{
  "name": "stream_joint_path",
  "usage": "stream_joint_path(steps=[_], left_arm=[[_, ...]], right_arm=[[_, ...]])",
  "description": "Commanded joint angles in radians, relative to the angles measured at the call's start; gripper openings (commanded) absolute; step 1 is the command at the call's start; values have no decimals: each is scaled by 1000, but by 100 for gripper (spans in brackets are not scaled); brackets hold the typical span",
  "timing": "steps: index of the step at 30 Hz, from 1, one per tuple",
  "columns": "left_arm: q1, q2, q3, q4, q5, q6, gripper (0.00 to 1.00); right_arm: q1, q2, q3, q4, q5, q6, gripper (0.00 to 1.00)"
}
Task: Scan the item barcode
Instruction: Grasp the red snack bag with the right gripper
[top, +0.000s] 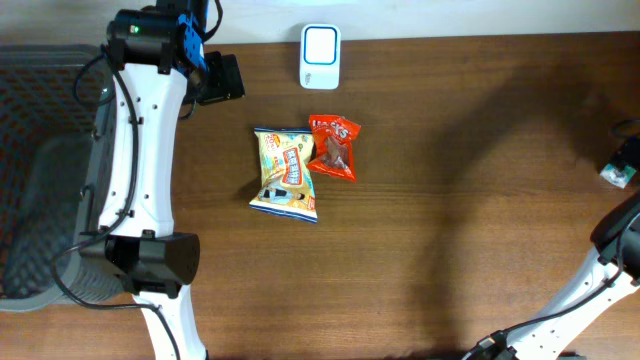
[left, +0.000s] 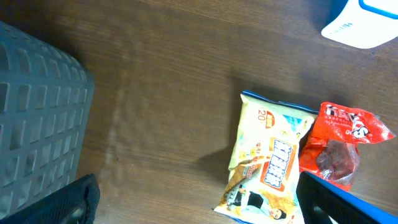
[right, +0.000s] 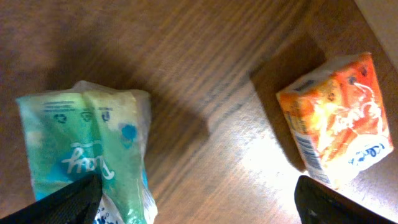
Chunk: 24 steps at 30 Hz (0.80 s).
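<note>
Lying edge to edge below the scanner (top: 320, 57), the yellow bag (top: 285, 172) and red packet (top: 333, 146) may be dragged together, barcode unread, if seized carelessly by the left gripper (left: 199, 208) or right gripper (right: 199, 199), both spread wide, empty.

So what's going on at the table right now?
Neither arm holds anything. The left gripper hangs open near the scanner. A yellow bag and a red packet lie touching on the table in front of the scanner. The right gripper is open at the far right, looking down on a green pack and an orange box. Nothing has been brought to the scanner yet.
</note>
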Motion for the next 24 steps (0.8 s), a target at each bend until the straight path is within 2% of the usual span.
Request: stream_joint_path(steps=[1,3,4,6,7,10,11,12,14,16,17,18,19,21,24], left_arm=[[-1,3,0,-1,-1,15,99],[-1,3,0,-1,0,15,99],[-1,3,0,-1,-1,15,99],[-1,3,0,-2,0,15,99],[-1,3,0,-2,0,15,99],[-1,3,0,-1,0,15,99],[-1,3,0,-2,0,15,99],[-1,3,0,-2,-1,15,99],[-1,3,0,-1,-1,15,99],[-1,3,0,-2,-1,14,99],[-1,3,0,-2,-1,15,99],[-1,3,0,-1,-1,15,99],[-1,3,0,-1,-1,15,99],[-1,3,0,-1,-1,15,99],[-1,3,0,-2,-1,15,99]], right_arm=[[26,-51,125,-81,-29,41,99],[66,-86,187,-112,-72,41,99],[107,-112,230,-132,-183,41,99],[208,-137,264,-164,-551,40,99],[243,-137,259,-183,-594,40,99],[388,-131,158,-185,-499,-5,100],[433,-126,110,-181,-536,-5,95],[472,-122,71,-177,-592,-5,94],[574,-120,-32,-125,-771,-5,99],[699,-120,-139,-32,-911,-4,99],[761,-120,-161,-20,-913,-5,95],[820,-120,-163,-14,-908,-5,79],[877,-120,-163,6,-909,-5,69],[948,-120,-163,30,-906,-5,63],[1023,-120,-163,72,-817,12,36]])
